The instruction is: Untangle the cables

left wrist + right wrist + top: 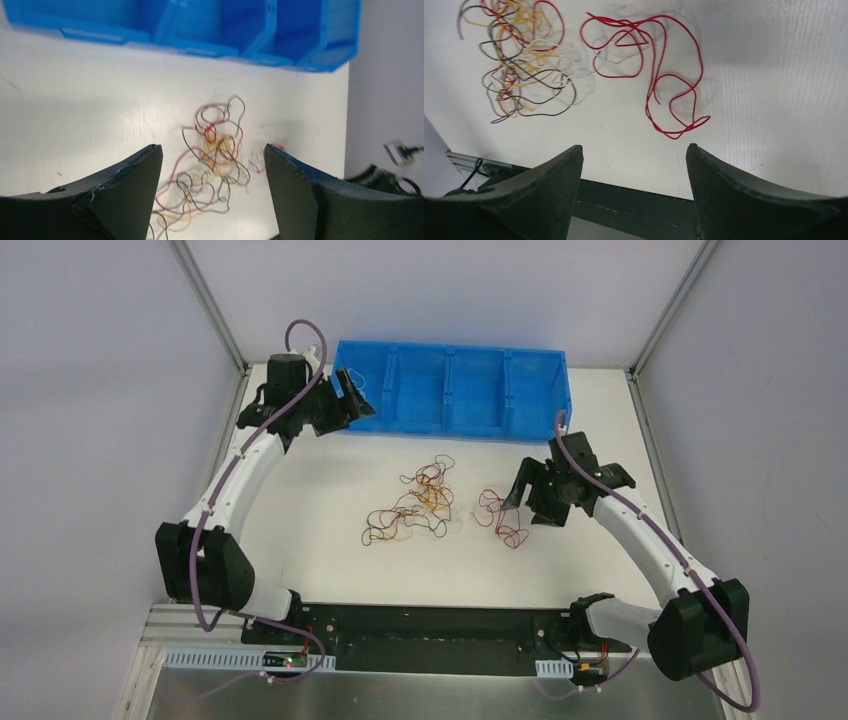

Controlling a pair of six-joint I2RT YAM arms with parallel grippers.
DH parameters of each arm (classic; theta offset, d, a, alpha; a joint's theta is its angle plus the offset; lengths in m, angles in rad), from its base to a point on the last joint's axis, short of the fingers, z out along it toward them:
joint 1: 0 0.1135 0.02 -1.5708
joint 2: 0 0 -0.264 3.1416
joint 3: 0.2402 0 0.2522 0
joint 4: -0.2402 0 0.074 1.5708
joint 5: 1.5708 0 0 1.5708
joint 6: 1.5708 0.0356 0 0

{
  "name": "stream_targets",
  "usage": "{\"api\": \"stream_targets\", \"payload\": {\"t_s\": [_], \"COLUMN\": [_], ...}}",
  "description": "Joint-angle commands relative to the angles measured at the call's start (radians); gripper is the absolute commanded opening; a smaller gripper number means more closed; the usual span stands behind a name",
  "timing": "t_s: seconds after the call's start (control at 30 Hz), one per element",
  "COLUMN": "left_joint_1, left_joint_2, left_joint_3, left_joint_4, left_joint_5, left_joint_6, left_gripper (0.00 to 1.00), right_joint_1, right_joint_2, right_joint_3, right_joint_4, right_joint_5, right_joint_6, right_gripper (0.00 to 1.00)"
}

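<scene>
Cables (420,505): mixed tangle, middle of table (330,470); red strand (500,518) lying apart beside it. Left gripper (212,150), right gripper (634,149): both wide open, empty. Advice: pinch one outer loop, draw slowly outward

One white tabletop (330,570) carried one blue plastic bin (455,390), divided into four compartments. Two white-and-black robot arms were there, the left arm (232,480) and the right arm (645,535). Each bore one thick purple cable and one black gripper with two fingers: the left gripper (352,400) and the right gripper (522,498). The thin wires lay in two groups: one mixed tangle of red, black, orange and white strands (418,502), too knotted to count, and one separate red wire (500,518).
</scene>
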Motion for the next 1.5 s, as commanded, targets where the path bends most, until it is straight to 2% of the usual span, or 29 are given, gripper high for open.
{"api": "stream_targets", "payload": {"t_s": [0.0,0.13,0.33,0.53,0.57,0.63,0.77,0.93,1.13,1.37,1.47], "left_joint_1": [-0.045,-0.105,-0.188,-0.209,-0.211,-0.212,-0.214,-0.216,-0.257,-0.338,-0.375], "left_joint_2": [-0.107,-0.181,-0.228,-0.198,-0.2,-0.203,-0.223,-0.25,-0.27,-0.256,-0.231], "left_joint_3": [-0.165,-0.268,-0.339,-0.347,-0.351,-0.358,-0.369,-0.358,-0.331,-0.354,-0.378], "left_joint_4": [0.025,0.036,0.101,0.113,0.118,0.123,0.129,0.156,0.271,0.39,0.446], "left_joint_5": [0.152,0.153,0.123,0.118,0.117,0.117,0.128,0.176,0.258,0.282,0.28], "left_joint_6": [-0.047,-0.062,-0.112,-0.122,-0.124,-0.129,-0.136,-0.145,-0.188,-0.238,-0.26], "left_gripper": [0.77,0.78,0.81,0.85,0.85,0.85,0.84,0.83,0.82,0.79,0.81], "right_joint_1": [0.0,0.001,0.027,0.04,0.045,0.065,0.11,0.121,0.122,0.124,0.125], "right_joint_2": [0.07,0.15,0.313,0.449,0.464,0.452,0.262,0.037,0.005,-0.035,-0.028], "right_joint_3": [-0.029,-0.025,-0.042,-0.048,-0.05,-0.045,-0.005,0.164,0.312,0.318,0.347], "right_joint_4": [-0.034,-0.023,0.041,0.12,0.123,0.114,0.052,-0.067,-0.159,-0.061,-0.055], "right_joint_5": [0.073,0.108,0.067,-0.012,-0.02,-0.014,0.005,-0.071,-0.166,-0.274,-0.295], "right_joint_6": [-0.036,-0.051,-0.058,-0.081,-0.084,-0.087,-0.074,-0.08,-0.106,-0.052,-0.042], "right_gripper": [0.77,0.77,0.76,0.36,0.27,0.0,0.0,0.0,0.0,0.0,0.0]}}
